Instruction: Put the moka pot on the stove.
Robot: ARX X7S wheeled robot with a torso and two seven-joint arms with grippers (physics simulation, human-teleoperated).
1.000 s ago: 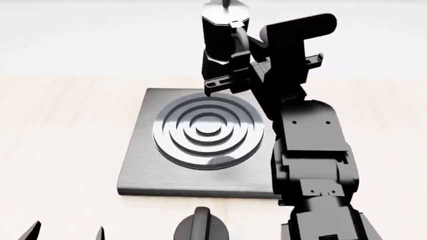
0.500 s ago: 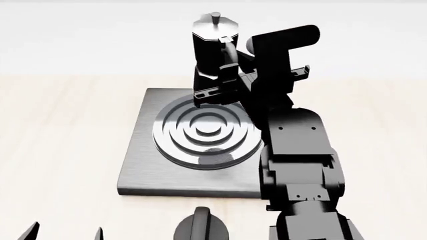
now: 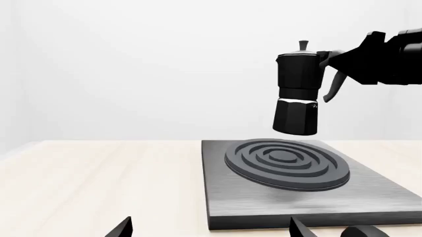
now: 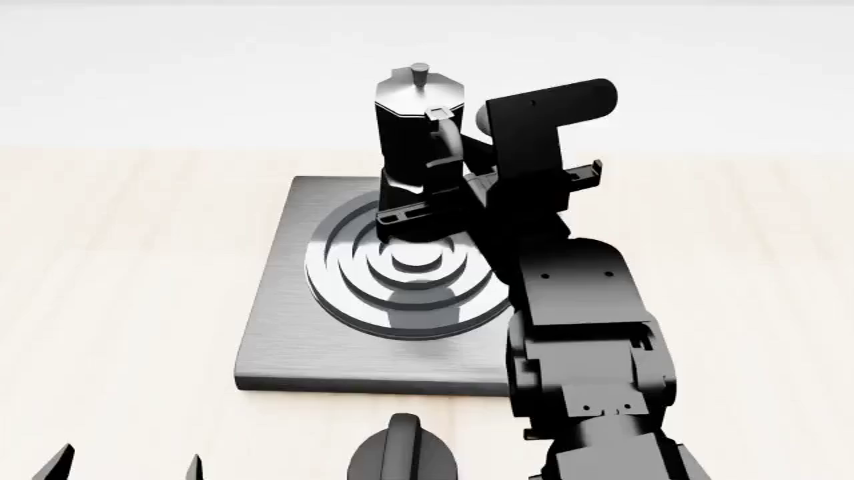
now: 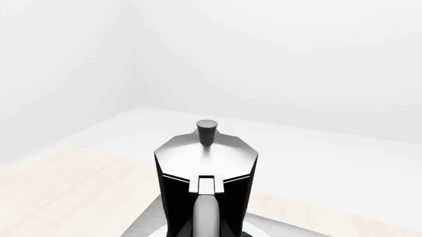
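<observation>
Taking the stove (image 4: 287, 300) as the landmark: at its near-left side, at the lower edge of the head view, only two dark tips of the left gripper (image 4: 127, 465) show, standing apart with bare worktop (image 4: 120, 280) between them, so its fingers are released and hold nothing; the rest of that arm is cut off. Just in front of the stove's near edge a short round black knob (image 4: 404, 452) is cropped by the frame. The stove itself is a flat brushed-grey plate with raised concentric rings (image 3: 287, 160) lying on the pale worktop. Above the rings hangs the moka pot (image 3: 297, 94), upright, and the left wrist view shows a clear gap between its base and the rings, so it is in the air and not touching. In the head view the pot (image 4: 418, 140) sits over the far part of the rings. Its curved handle points to the stove's right, where the right gripper (image 3: 343, 64) is clenched on it; the fingers themselves are hard to make out against the black arm (image 4: 587, 340), which also hides the stove's near-right corner. The right wrist view shows only the pot's silvery lid (image 5: 205, 148), knob and handle top
</observation>
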